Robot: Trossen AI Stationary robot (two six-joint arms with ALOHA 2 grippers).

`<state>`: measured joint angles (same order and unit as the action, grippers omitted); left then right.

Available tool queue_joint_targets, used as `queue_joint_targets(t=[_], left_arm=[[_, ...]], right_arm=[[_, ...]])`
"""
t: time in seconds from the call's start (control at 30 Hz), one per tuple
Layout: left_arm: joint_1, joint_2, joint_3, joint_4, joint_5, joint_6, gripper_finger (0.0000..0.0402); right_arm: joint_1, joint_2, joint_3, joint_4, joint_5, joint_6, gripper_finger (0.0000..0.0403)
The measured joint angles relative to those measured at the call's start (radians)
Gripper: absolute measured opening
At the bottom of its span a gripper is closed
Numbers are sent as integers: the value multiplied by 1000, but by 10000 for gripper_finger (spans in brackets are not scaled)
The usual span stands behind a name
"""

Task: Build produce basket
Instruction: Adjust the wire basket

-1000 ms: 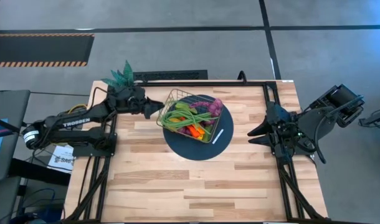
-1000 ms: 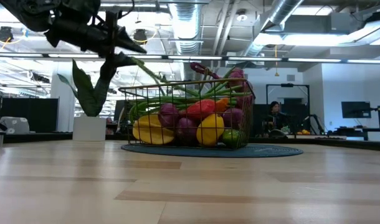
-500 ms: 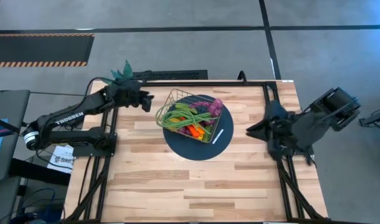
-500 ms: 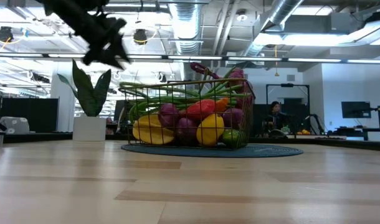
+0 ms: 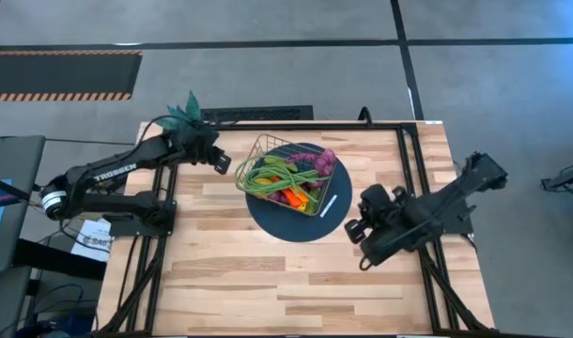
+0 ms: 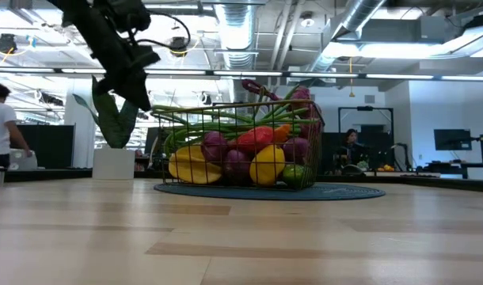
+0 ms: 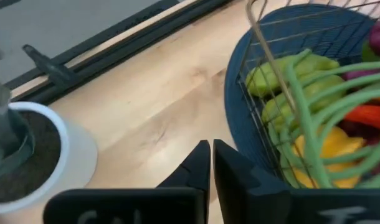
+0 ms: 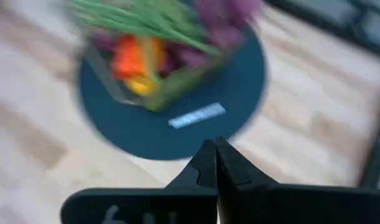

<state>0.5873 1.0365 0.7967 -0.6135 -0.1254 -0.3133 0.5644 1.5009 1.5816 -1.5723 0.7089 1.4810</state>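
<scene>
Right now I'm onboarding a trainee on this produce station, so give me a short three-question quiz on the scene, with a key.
1. True or false: the basket stands on the round dark blue mat.
2. Which gripper is nearer the potted plant? A) left gripper B) right gripper
3. Fill in: both grippers are ____ and hold nothing.

Key:
1. True; the wire basket, filled with produce, sits on the mat.
2. A; the left gripper hovers between plant and basket, the right is on the mat's other side.
3. Shut; both wrist views show the fingers together.
</scene>
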Motion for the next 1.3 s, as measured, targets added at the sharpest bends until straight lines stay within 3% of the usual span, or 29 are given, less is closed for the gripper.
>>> queue_joint_targets(t=[0.13,0.27,0.47,0.57,0.7,0.83,0.97,1.3], left_arm=[[8,94,0,32,8,13,1],[20,200,0,73,69,34,0],[31,310,0,105,136,53,0],[31,321,0,111,147,77,0],[34,314,0,109,139,107,0],[59,295,0,88,123,141,0],[105,274,0,67,68,163,0],[175,302,0,169,149,143,0]], right_arm=[[-12,-2,-188,11,-28,242,3],[-32,-3,-299,156,-29,300,2],[-107,-9,-439,641,-31,28,1],[-168,-14,-520,807,-90,-89,1],[-249,-48,-650,969,-199,-164,1],[-330,-116,-828,1256,-287,-245,1],[-393,-194,-967,1516,-292,-291,1],[-517,-238,-1000,1569,-327,-416,0]])
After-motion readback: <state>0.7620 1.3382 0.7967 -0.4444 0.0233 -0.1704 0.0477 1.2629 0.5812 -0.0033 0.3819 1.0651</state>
